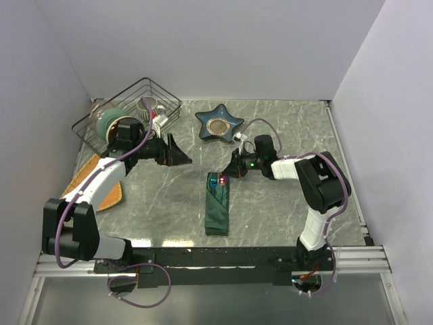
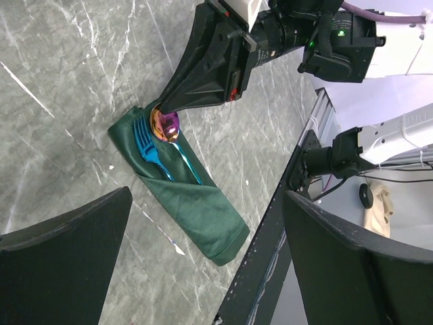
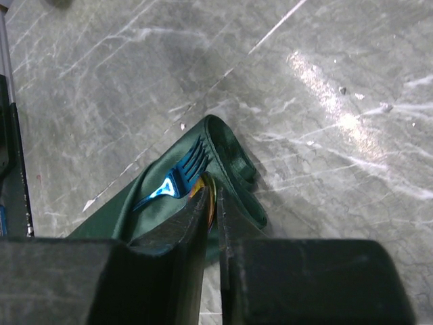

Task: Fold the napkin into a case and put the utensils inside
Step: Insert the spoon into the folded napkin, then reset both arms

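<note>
The dark green napkin lies folded as a narrow case (image 1: pixel 218 206) in the table's middle, its open end towards the far side. A blue fork (image 2: pixel 145 145) and a pink-magenta spoon (image 2: pixel 166 126) stick out of that end, with their handles tucked in the fold. My right gripper (image 1: pixel 229 170) is at the case's far end, shut on the edge of the spoon's bowl (image 3: pixel 212 195). The fork (image 3: pixel 177 177) lies just left of its fingers on the cloth (image 3: pixel 233 169). My left gripper (image 1: pixel 179 154) is open and empty, above the table to the left of the case.
A star-shaped blue dish (image 1: pixel 218 123) sits behind the case. A wire basket (image 1: pixel 160 87) with a green plate and a white mug stands at the back left. An orange-tan mat (image 1: pixel 114 193) lies at the left edge. The black front rail (image 2: pixel 270 244) runs near the case's closed end.
</note>
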{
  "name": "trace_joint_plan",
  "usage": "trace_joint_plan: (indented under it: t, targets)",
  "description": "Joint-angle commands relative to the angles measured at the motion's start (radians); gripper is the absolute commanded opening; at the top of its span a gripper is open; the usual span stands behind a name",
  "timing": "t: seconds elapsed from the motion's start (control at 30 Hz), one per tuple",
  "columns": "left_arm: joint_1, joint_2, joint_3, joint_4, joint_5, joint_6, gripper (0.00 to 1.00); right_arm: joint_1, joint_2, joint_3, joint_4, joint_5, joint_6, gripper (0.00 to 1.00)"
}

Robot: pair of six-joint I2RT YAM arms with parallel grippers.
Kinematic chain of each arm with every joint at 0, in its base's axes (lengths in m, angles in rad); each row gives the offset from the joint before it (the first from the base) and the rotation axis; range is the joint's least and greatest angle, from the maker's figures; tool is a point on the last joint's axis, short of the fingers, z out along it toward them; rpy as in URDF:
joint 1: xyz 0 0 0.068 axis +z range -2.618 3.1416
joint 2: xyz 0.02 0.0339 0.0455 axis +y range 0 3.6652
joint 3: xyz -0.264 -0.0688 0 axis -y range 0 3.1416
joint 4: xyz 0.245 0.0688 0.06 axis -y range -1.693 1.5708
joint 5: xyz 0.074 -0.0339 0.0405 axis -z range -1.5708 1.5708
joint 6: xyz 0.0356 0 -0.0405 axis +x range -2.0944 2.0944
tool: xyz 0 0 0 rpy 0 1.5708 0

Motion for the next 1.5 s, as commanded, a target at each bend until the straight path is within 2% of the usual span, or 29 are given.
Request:
trace_joint_plan:
  t: [0.0, 0.07, 0.13, 0.33, 0.5, 0.57, 0.6, 0.63, 0.67, 0.73, 0.83, 0.9, 0.97, 1.07, 1.17, 1.3, 1.47]
  targets:
    - [0.007, 0.001, 0.029, 0.001, 0.018, 0.026, 0.99, 0.01, 0.014, 0.046, -0.027, 0.0, -0.025, 0.19]
    - [0.009, 0.002, 0.03, -0.003, 0.018, 0.03, 0.99, 0.011, 0.02, 0.054, -0.045, 0.003, -0.03, 0.22]
    - [0.01, 0.004, 0.034, -0.006, 0.016, 0.032, 0.99, 0.013, 0.017, 0.055, -0.045, 0.014, -0.03, 0.3]
    - [0.01, -0.002, 0.038, -0.002, 0.007, 0.049, 0.99, 0.011, -0.013, 0.066, -0.047, 0.026, -0.008, 0.45]
    - [0.01, -0.005, 0.075, 0.001, -0.054, 0.069, 0.99, 0.005, -0.069, 0.164, -0.102, 0.019, 0.025, 0.59]
    - [0.01, 0.015, 0.118, -0.055, -0.109, 0.084, 0.99, -0.001, -0.113, 0.224, -0.151, 0.025, 0.036, 0.78]
    - [0.01, 0.051, 0.185, -0.092, -0.166, 0.104, 0.99, -0.012, -0.145, 0.248, -0.174, 0.037, 0.036, 0.84]
    - [0.01, 0.073, 0.225, -0.174, -0.194, 0.136, 0.99, -0.021, -0.162, 0.273, -0.206, 0.051, 0.023, 0.93]
    - [0.01, 0.093, 0.269, -0.218, -0.229, 0.148, 0.99, -0.028, -0.177, 0.329, -0.287, 0.074, 0.013, 0.99]
    - [0.01, 0.162, 0.433, -0.363, -0.324, 0.2, 0.99, -0.061, -0.229, 0.386, -0.369, 0.132, -0.004, 1.0]
    - [0.007, 0.24, 0.624, -0.453, -0.496, 0.231, 0.99, -0.117, -0.285, 0.497, -0.546, 0.189, -0.02, 1.0]
    - [0.007, 0.3, 0.749, -0.564, -0.522, 0.269, 0.99, -0.153, -0.323, 0.572, -0.678, 0.213, -0.027, 1.0]
    - [0.007, 0.324, 0.794, -0.603, -0.562, 0.286, 0.99, -0.197, -0.361, 0.595, -0.767, 0.261, -0.047, 1.0]
    - [0.006, 0.3, 0.768, -0.571, -0.604, 0.294, 0.99, -0.228, -0.469, 0.54, -0.821, 0.413, -0.062, 1.0]
    - [-0.02, 0.245, 0.672, -0.527, -0.698, 0.305, 0.99, -0.249, -0.591, 0.43, -0.852, 0.532, -0.062, 1.0]
    - [-0.113, 0.179, 0.493, -0.453, -0.845, 0.322, 0.99, -0.259, -0.771, 0.241, -0.875, 0.585, -0.062, 1.0]
    - [-0.197, 0.108, 0.315, -0.392, -0.924, 0.299, 0.99, -0.257, -0.924, -0.009, -0.834, 0.585, -0.027, 1.0]
